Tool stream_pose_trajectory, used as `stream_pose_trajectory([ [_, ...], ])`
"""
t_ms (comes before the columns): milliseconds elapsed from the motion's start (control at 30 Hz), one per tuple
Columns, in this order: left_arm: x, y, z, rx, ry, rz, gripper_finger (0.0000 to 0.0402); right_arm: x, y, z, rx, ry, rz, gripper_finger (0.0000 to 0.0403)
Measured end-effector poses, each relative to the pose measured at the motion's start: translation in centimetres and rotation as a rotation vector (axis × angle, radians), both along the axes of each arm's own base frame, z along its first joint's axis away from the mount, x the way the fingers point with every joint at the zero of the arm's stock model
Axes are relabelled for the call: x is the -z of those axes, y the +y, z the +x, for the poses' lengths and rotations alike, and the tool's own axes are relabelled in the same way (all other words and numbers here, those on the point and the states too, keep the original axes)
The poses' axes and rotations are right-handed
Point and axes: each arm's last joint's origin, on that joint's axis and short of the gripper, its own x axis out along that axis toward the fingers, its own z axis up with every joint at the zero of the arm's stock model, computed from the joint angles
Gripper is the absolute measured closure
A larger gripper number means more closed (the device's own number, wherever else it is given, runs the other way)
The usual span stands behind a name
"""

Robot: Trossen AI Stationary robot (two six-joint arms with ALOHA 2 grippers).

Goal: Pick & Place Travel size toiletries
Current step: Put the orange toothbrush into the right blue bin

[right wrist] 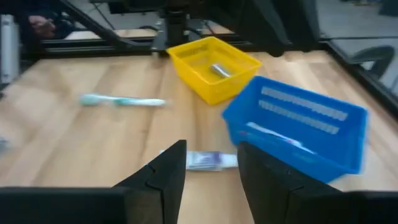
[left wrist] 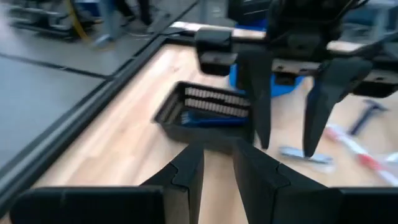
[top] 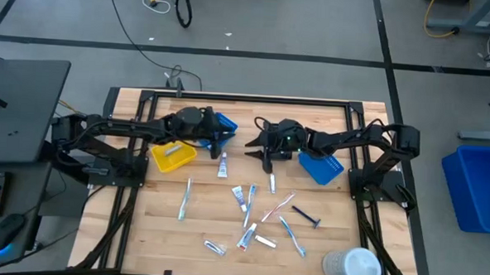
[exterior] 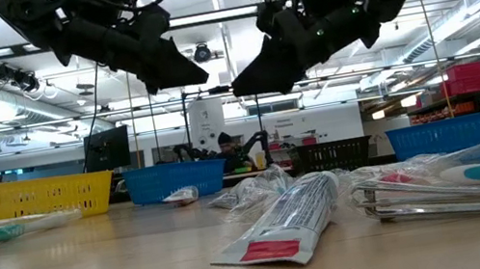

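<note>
Several wrapped toiletries lie flat on the wooden table: a toothpaste tube [top: 222, 164], a toothbrush [top: 184, 197], a cluster of tubes and brushes [top: 250, 208] and a dark razor [top: 306, 215]. My left gripper [top: 227, 137] [left wrist: 219, 165] hangs above the table by a blue bin [top: 225, 124], slightly open and empty. My right gripper [top: 259, 150] [right wrist: 211, 149] hangs in the air facing it, open and empty, over a black bin [left wrist: 205, 118] that holds a blue item. One item lies in the yellow bin [top: 171, 155].
A second blue bin [top: 320, 166] sits under the right arm. A large white round container [top: 351, 266] stands at the table's near right corner. In the low view a toothpaste tube [exterior: 284, 220] lies near the camera. The two grippers are close together over the table's middle.
</note>
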Motion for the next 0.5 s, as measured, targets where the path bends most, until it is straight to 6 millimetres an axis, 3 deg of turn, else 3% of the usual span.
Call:
stream_pose_trajectory([
  [233, -0.1, 0.0, 0.0, -0.007, -0.017, -0.028, 0.0310, -1.0, 5.4, 0.0, -0.041, 0.008, -0.044, 0.0273],
  [500, -0.1, 0.0, 0.0, -0.021, -0.029, -0.069, 0.0310, -1.7, 9.3, -1.7, -0.061, 0.133, -0.046, 0.0258],
])
